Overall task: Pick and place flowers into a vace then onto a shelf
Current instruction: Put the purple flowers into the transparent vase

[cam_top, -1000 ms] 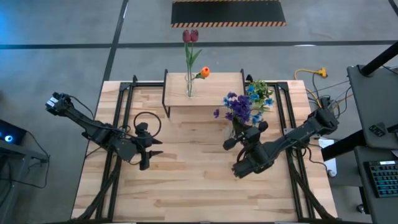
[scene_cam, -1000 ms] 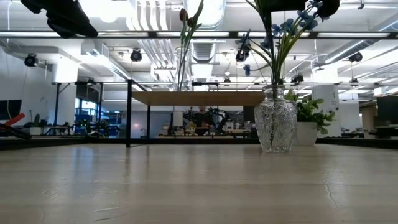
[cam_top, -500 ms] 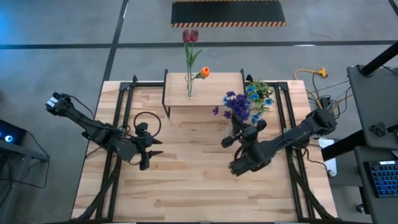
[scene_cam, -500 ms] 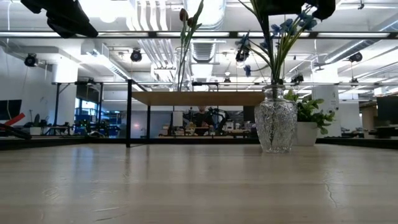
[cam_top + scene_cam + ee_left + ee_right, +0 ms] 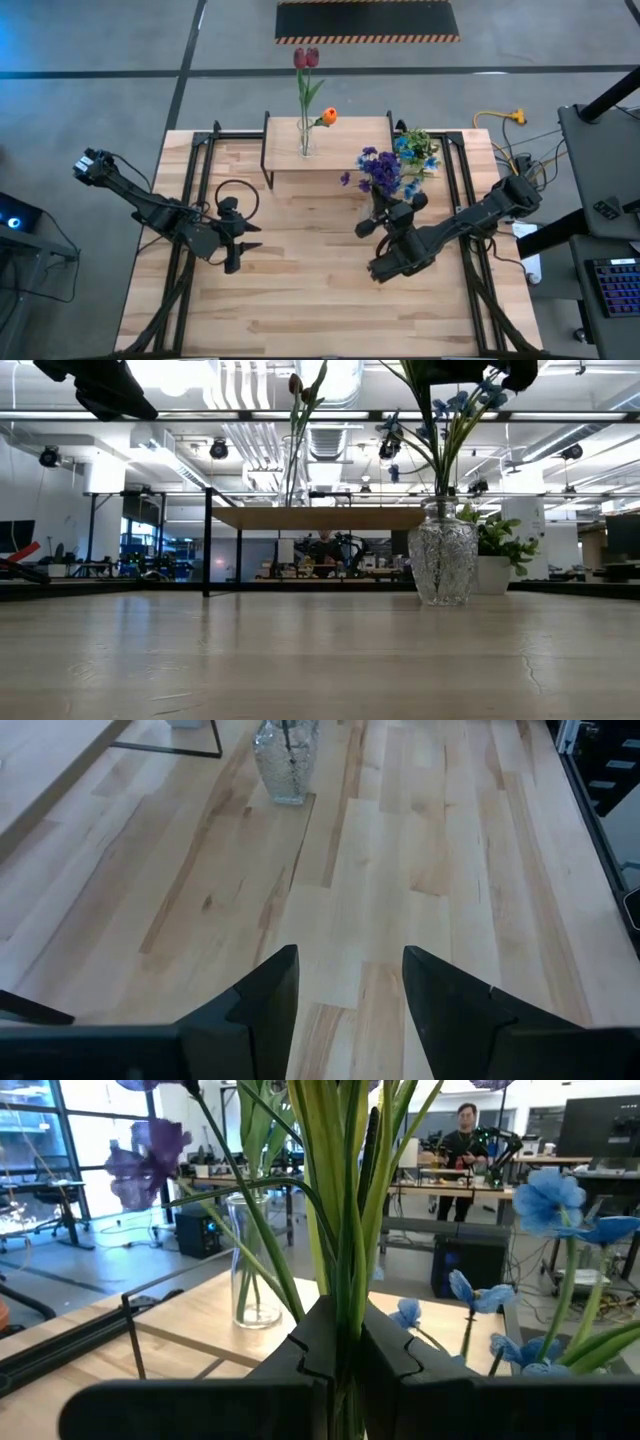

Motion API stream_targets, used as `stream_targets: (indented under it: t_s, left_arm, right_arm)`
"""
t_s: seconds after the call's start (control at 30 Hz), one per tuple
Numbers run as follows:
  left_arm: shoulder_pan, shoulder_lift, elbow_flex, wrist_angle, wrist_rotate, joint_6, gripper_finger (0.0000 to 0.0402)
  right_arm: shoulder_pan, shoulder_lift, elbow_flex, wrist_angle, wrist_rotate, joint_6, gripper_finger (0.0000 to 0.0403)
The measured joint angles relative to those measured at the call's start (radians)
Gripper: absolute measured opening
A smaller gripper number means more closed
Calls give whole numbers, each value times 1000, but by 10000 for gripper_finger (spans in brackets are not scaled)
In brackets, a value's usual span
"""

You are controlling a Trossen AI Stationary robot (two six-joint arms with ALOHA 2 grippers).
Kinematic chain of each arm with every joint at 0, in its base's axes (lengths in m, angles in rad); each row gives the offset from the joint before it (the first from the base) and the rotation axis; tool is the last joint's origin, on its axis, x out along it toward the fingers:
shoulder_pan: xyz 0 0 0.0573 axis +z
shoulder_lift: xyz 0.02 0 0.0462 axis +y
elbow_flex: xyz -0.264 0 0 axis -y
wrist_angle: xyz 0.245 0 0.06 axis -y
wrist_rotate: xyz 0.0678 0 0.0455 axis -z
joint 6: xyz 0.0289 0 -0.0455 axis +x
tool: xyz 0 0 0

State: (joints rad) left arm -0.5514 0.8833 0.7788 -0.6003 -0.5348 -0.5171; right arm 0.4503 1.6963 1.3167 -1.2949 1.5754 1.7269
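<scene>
A purple bunch (image 5: pixel 380 172) and a blue spray (image 5: pixel 415 152) stand with their green stems in a cut-glass vase (image 5: pixel 442 555) on the table, right of the shelf (image 5: pixel 340 150). My right gripper (image 5: pixel 386 208) is shut on those stems above the vase's mouth. A slim glass vase (image 5: pixel 304 140) with dark red tulips (image 5: pixel 306 57) and an orange bud (image 5: pixel 329 116) stands on the shelf. My left gripper (image 5: pixel 245 237) hangs open over the table's left half, with nothing between its fingers (image 5: pixel 265 995). My right gripper pinches the bundled green stems (image 5: pixel 345 1270) between its two fingers, below the blossoms. The fingers (image 5: pixel 318 1335) come in level from the table's near side and lie across the upright stems. The stems' lower ends (image 5: pixel 441 485) reach down into the cut-glass vase, which stands on the table.
A small potted plant (image 5: pixel 495 550) stands at the table's far right, behind the cut-glass vase. Black rails (image 5: pixel 200 180) run along both sides of the table. Bare wood (image 5: pixel 310 290) lies between the arms and the near edge. A person (image 5: pixel 465 1140) shows in the room beyond.
</scene>
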Motion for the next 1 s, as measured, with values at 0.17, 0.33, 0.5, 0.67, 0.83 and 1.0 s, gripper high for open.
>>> stream_targets:
  t_s: [0.17, 0.33, 0.5, 0.67, 0.83, 1.0]
  left_arm:
    - [0, 0, 0, -1, 0, 0, 164]
    - [0, 0, 0, -2, 0, 0, 164]
    - [0, 0, 0, -6, 0, 0, 164]
    - [0, 0, 0, -10, 0, 0, 164]
    - [0, 0, 0, -10, 0, 0, 164]
    - [0, 0, 0, -10, 0, 0, 164]
  right_arm:
    - [0, -2, 0, 0, -3, -3, 13]
    - [0, -12, 0, 1, -9, -3, 13]
    - [0, -18, 2, 0, -17, -22, 13]
    - [0, -18, 14, 0, -18, -50, 13]
    - [1, -18, 17, 1, -15, -55, 13]
    - [1, -14, 14, 2, -8, -30, 13]
